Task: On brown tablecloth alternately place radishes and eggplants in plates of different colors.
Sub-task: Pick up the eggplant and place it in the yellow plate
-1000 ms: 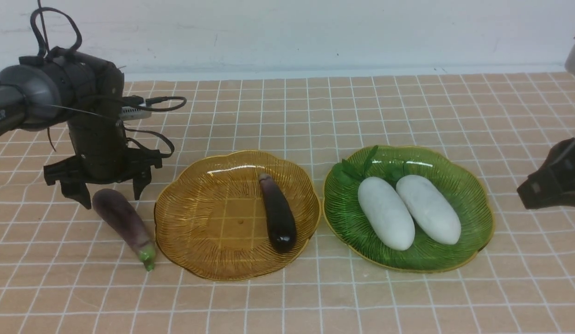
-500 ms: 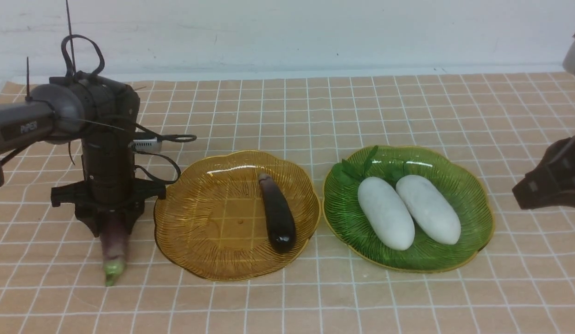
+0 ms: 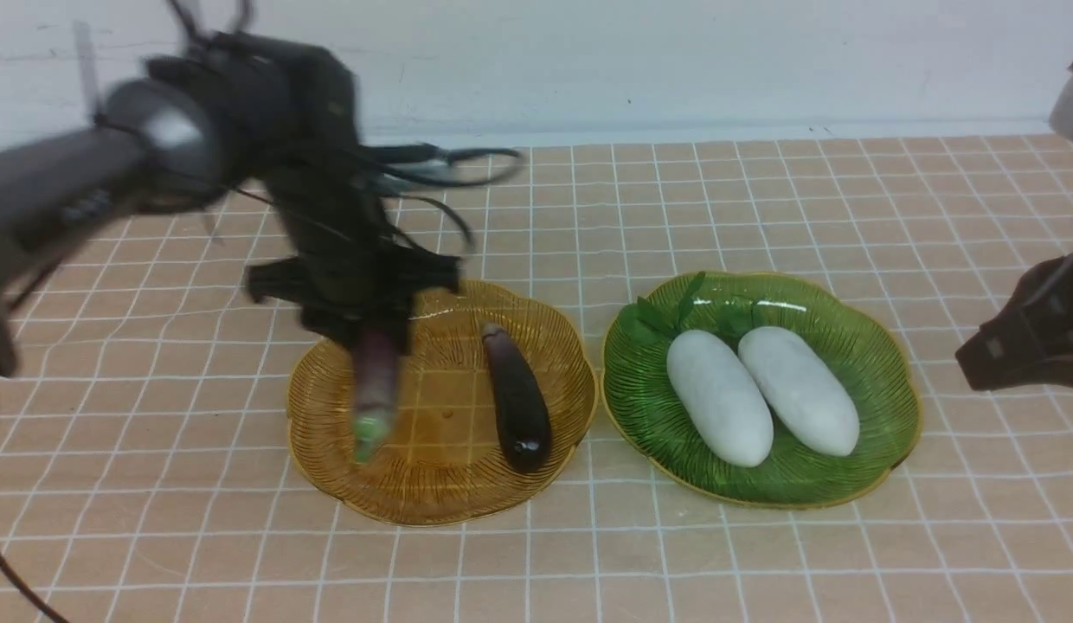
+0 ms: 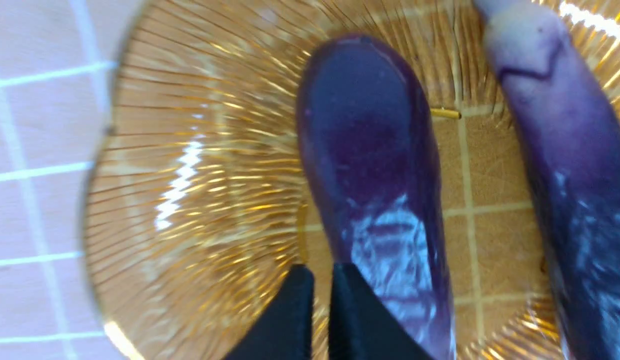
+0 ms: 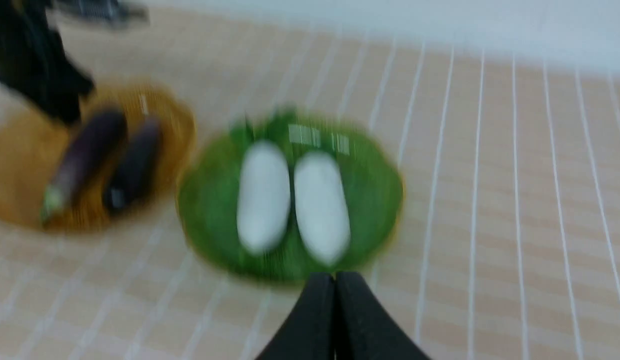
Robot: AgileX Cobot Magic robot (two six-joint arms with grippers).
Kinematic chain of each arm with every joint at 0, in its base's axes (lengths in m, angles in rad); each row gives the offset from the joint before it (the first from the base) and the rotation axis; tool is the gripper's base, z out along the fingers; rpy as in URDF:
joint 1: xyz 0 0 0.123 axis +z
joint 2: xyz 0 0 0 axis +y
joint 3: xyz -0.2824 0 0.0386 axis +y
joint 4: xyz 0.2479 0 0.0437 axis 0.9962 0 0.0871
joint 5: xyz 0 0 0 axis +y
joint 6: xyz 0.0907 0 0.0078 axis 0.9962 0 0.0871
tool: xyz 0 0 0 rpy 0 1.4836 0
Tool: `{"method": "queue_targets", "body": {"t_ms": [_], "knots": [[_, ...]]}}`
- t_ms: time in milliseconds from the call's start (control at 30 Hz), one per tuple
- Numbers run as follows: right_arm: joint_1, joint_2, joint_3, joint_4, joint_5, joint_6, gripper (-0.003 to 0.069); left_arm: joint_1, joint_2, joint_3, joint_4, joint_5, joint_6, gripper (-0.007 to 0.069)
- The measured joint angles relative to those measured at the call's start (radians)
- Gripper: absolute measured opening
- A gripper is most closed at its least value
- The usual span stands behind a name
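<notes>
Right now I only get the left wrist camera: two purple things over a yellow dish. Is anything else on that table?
Observer: Yes. A green plate sits right of the amber plate, holding two white radishes side by side.
Operator: Is there a second arm?
Observer: Yes. The right gripper hangs shut and empty, off the green plate's right side.
Operator: Where is the paler one's stalk?
Observer: The lighter eggplant has a green stem tip at its end nearest the robot.
</notes>
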Motion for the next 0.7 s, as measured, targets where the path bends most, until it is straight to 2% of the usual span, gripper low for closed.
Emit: {"method": "queue_targets", "body": {"t_ms": [200, 333, 700], "knots": [[0.000, -0.140, 0.250, 0.051, -0.408, 0.000, -0.0015, 0.000, -0.071, 0.000, 0.007, 0.018, 0.015, -0.0003], [0.000, -0.154, 0.314, 0.057, -0.563, 0.000, -0.0015, 0.000, -0.085, 0.000, 0.008, 0.021, 0.017, -0.0003], [0.000, -0.154, 0.328, 0.059, -0.598, 0.000, -0.0015, 0.000, -0.087, 0.000, 0.012, 0.069, 0.017, -0.0003]]}}
